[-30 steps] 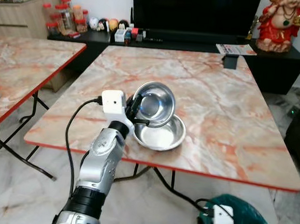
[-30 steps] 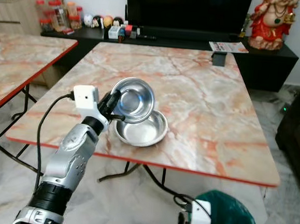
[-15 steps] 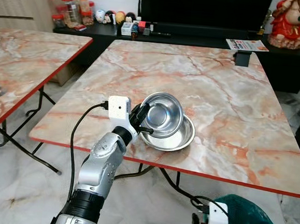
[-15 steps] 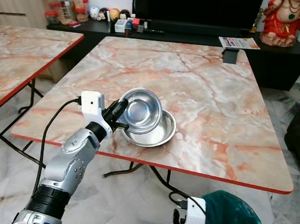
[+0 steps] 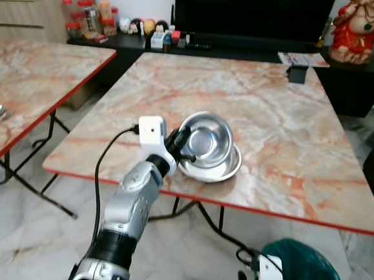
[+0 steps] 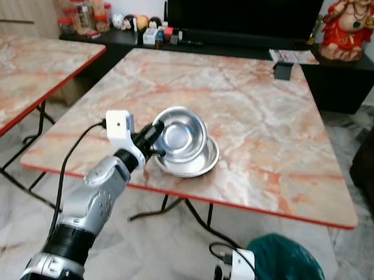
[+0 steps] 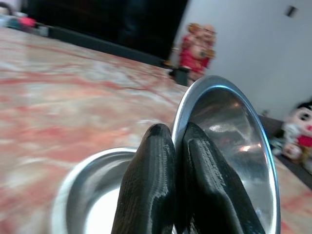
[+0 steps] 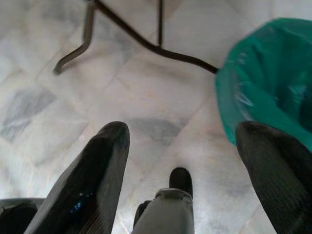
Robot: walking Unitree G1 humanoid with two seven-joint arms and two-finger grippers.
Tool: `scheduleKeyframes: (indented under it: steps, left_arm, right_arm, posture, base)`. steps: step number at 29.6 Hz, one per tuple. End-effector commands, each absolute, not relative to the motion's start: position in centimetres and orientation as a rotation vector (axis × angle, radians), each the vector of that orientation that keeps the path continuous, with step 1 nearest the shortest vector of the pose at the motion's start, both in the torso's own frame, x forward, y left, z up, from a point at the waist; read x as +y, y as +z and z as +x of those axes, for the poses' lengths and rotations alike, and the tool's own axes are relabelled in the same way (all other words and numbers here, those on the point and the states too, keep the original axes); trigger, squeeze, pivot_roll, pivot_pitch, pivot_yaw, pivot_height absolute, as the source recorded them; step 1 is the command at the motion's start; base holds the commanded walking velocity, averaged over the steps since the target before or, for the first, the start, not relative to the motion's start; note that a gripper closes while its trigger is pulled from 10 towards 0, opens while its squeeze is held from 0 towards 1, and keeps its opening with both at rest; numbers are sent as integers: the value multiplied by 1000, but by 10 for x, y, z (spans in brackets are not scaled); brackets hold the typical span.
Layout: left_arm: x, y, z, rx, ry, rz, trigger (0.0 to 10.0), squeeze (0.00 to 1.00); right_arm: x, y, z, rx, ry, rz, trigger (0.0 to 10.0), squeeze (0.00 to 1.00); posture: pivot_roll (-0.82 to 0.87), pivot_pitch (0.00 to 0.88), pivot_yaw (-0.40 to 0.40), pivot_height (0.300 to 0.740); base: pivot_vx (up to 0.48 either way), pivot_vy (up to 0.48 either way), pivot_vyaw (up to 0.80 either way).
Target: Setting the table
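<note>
Two steel bowls (image 5: 218, 170): left claw (image 5: 181, 144) pinches upper bowl's (image 5: 206, 136) rim; right claw (image 8: 183, 161) wide open.

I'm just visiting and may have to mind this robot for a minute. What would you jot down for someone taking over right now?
Left hand: shut on the rim of the upper steel bowl, holding it tilted over the lower steel bowl.
Right hand: open, hanging idle above the floor beside the green bin.
Lower bowl sits on the marble table, near its front edge.
Done: upper bowl gripped and tipped up.
Left: separate the bowls and set each at a place.
</note>
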State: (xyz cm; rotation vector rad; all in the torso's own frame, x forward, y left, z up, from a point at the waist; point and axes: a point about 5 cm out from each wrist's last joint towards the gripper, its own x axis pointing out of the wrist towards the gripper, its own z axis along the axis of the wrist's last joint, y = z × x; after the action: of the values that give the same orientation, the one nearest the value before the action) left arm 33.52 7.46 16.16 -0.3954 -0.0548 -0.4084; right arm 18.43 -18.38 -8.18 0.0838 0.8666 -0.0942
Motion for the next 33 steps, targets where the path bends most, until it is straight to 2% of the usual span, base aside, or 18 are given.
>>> scheduleKeyframes:
  steps: [1, 33]
  left_arm:
    - [74, 165, 335, -62, -412, -390, 10000, 0]
    - [84, 171, 333, -94, -379, -400, 10000, 0]
  right_arm:
    - [-183, -81, 186, 862, -98, 90, 10000, 0]
    - [-180, -82, 184, 870, -68, 53, 10000, 0]
  posture:
    - [-37, 0, 48, 723]
    - [-31, 0, 49, 723]
  base:
    - [259, 0, 0]
    - [263, 0, 0]
